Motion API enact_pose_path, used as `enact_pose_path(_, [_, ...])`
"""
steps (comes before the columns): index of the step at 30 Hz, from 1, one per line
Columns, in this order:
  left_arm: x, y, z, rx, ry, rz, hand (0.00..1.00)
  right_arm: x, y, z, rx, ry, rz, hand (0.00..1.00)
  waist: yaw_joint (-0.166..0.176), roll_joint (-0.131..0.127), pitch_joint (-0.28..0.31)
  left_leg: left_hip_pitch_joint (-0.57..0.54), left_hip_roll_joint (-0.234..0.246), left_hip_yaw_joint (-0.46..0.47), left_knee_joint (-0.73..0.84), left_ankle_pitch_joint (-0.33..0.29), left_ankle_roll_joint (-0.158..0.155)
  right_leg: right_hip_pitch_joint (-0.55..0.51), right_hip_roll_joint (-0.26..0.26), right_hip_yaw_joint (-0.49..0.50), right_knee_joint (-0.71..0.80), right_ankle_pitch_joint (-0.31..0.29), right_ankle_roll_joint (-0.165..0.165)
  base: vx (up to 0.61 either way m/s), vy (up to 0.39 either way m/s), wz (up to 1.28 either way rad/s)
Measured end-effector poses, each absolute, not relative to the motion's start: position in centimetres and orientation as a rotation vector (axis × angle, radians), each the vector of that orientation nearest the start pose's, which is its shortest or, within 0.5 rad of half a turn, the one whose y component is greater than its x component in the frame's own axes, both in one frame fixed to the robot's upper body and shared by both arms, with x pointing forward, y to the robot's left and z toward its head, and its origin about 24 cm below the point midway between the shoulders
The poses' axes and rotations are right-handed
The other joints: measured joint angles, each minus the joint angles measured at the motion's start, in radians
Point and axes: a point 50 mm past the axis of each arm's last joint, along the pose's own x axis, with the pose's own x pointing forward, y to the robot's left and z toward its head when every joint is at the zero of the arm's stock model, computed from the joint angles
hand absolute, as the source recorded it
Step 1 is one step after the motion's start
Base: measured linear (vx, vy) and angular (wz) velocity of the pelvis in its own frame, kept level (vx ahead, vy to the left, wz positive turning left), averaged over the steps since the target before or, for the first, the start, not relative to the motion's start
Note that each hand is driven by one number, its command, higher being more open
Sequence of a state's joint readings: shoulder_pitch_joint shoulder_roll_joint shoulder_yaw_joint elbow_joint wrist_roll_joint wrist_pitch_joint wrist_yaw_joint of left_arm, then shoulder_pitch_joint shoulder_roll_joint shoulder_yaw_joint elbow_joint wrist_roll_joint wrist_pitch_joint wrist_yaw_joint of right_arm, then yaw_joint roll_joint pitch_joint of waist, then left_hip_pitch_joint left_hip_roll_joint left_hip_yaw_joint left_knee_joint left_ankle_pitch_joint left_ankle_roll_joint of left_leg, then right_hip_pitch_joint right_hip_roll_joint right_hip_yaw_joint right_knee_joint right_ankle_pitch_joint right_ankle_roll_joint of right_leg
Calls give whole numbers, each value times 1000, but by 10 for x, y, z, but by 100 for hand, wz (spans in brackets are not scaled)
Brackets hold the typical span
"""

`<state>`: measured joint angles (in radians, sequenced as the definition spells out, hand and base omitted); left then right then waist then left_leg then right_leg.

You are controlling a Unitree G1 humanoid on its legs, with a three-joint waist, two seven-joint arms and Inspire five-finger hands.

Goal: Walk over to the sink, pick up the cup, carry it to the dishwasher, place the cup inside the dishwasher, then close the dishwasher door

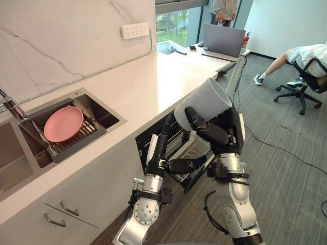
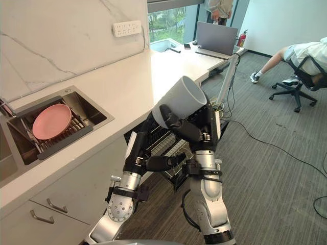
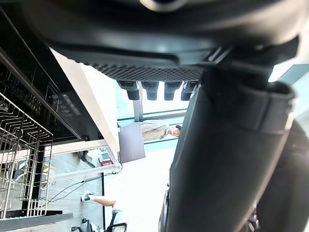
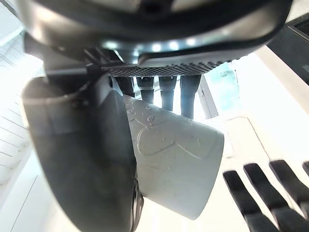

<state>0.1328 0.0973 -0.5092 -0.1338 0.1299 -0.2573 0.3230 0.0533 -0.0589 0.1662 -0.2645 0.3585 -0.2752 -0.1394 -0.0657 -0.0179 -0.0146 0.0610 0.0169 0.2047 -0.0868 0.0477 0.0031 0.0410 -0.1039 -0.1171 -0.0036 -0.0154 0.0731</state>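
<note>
Carry step: right hand (image 1: pixel 210 131) fingers wrapped round the grey cup (image 1: pixel 203 101), tilted, above the open dishwasher rack (image 1: pixel 182 146) below the desk (image 1: pixel 153 81) edge; left hand (image 1: pixel 185 165) fingers loosely straight, empty; next, presumably, lower cup into rack and release.

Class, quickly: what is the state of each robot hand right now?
Left hand: open, holding nothing.
Right hand: closed around the cup.
</note>
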Motion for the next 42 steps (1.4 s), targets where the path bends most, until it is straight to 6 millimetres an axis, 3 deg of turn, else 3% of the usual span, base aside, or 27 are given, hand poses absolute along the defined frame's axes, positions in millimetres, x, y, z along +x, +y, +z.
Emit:
enact_pose_path(8, [193,73,53,-30,-194,-193,100,232,-145,111,364,-434,-21,0,2,0,1,-3,0,-1,0,0,0,-1,0,-2,-2,0,0,0,0,0])
enact_pose_path(15, [182,90,-3,-47,81,-167,100,230,-156,109,345,-434,-56,0,4,-2,6,-11,1,-1,0,-1,0,-9,0,-2,-3,0,0,0,0,0])
enact_pose_path(20, [170,108,-36,-44,249,-129,100,223,-171,95,317,-388,-116,0,9,-4,33,-12,3,-2,0,-1,-1,-10,-1,-3,-4,0,0,0,0,0])
enact_pose_path(30, [146,133,-82,-14,479,-47,100,217,-177,76,223,-304,-130,0,15,-8,37,-13,5,-2,0,-4,-5,-6,-1,-5,-14,0,0,0,0,0])
enact_pose_path(35, [125,150,-109,59,631,-5,100,217,-180,57,157,-217,-135,0,18,-7,40,-10,5,-6,0,-4,-5,0,0,-10,-16,0,0,0,0,0])
enact_pose_path(42, [109,165,-123,104,728,46,100,216,-187,47,127,-168,-162,0,21,-5,81,-10,4,-11,0,-5,-5,4,-1,-20,-23,0,0,0,-1,1])
